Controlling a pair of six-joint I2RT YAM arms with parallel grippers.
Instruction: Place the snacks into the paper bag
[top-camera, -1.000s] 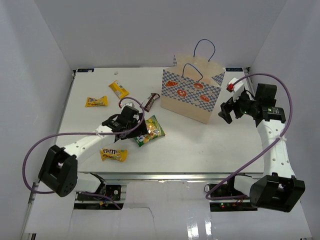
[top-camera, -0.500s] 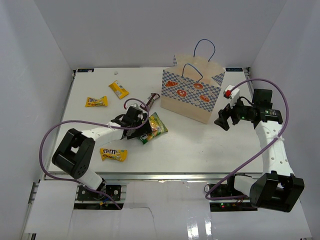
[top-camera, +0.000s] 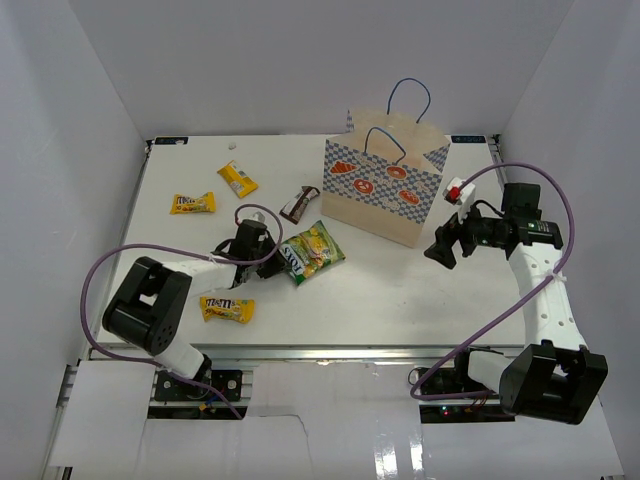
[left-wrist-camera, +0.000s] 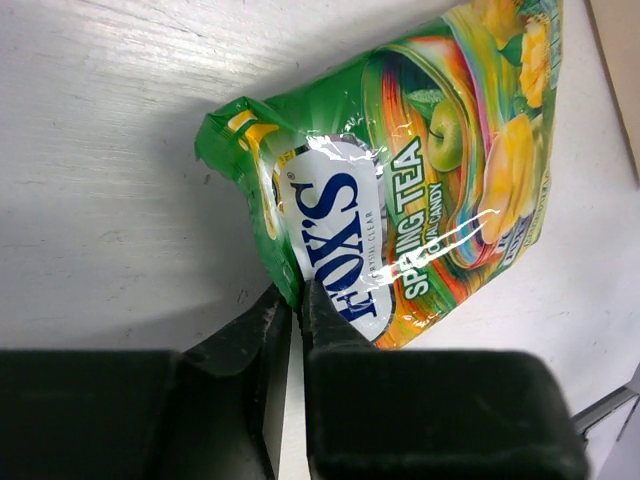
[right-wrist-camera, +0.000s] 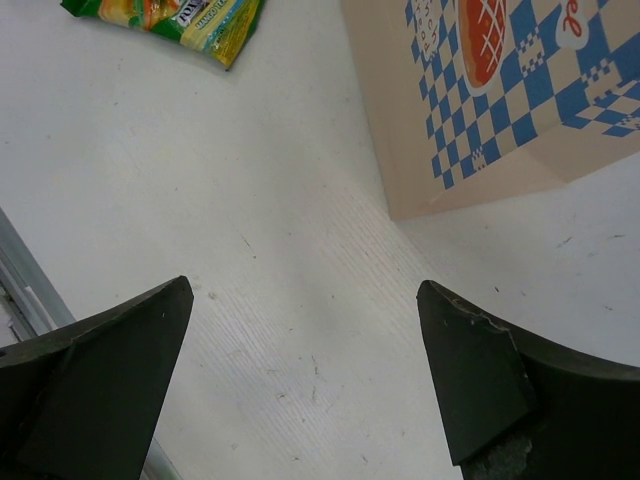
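The green-yellow snack bag (top-camera: 316, 250) lies on the table left of the upright paper bag (top-camera: 385, 190). My left gripper (top-camera: 276, 256) is shut on its near-left edge. In the left wrist view the fingertips (left-wrist-camera: 318, 305) pinch the green rim of the bag (left-wrist-camera: 420, 170). Two yellow packs (top-camera: 192, 203) (top-camera: 237, 179) lie at the back left, and a third (top-camera: 227, 309) sits near the front. The dark brown bar (top-camera: 298, 204) rests just left of the paper bag. My right gripper (top-camera: 441, 247) stands open and empty, well above the table to the right of the paper bag (right-wrist-camera: 500, 100).
White walls close in the table (top-camera: 400, 290) on the left, back and right. The table's metal front rail (top-camera: 320, 355) runs along the near edge. A corner of the green-yellow bag (right-wrist-camera: 190, 18) shows at the top left of the right wrist view.
My left gripper went from open to shut on the green-yellow bag's edge, and the bag slid and turned toward the paper bag. The right gripper moved slightly left and lower.
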